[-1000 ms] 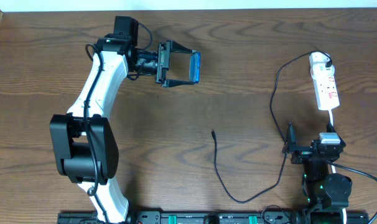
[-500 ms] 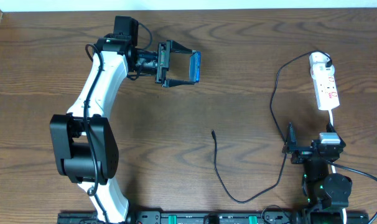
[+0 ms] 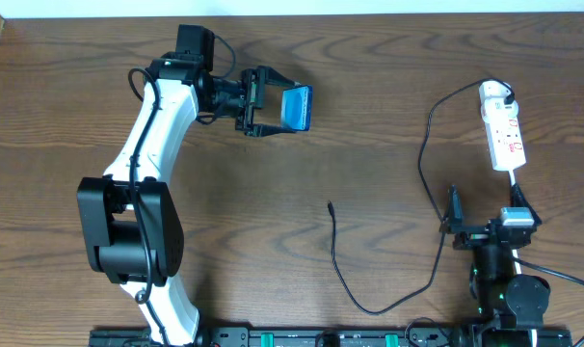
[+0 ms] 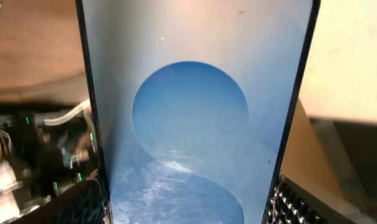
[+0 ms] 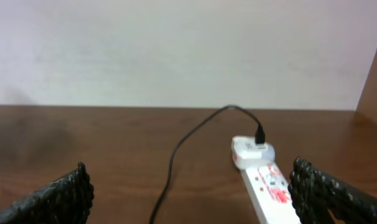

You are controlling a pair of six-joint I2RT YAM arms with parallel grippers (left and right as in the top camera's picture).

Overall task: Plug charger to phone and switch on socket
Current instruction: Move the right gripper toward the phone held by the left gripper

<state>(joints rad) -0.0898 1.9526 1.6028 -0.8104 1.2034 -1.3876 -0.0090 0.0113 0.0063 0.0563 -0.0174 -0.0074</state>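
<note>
Nearest you, the charger (image 3: 369,306) loops over the desk (image 3: 388,145). Its connector tip (image 3: 330,204) lies well to the left of your right end effector (image 3: 484,202), whose fingers stand apart and empty. The cable's last stretch runs near-to-far, with the tip pointing away. Farther back, the left end effector (image 3: 278,106) is clamped on the phone (image 3: 298,107), so the reach likely falls to the right arm. The socket (image 3: 502,135) lies farthest right.

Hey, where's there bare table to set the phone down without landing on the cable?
Widest bare wood: the table's upper middle, between the phone in the left end effector and the charger cable's right-hand loop. Also free: between the left arm and the connector tip. Crowded: the right side, around the power strip and right end effector.
</note>
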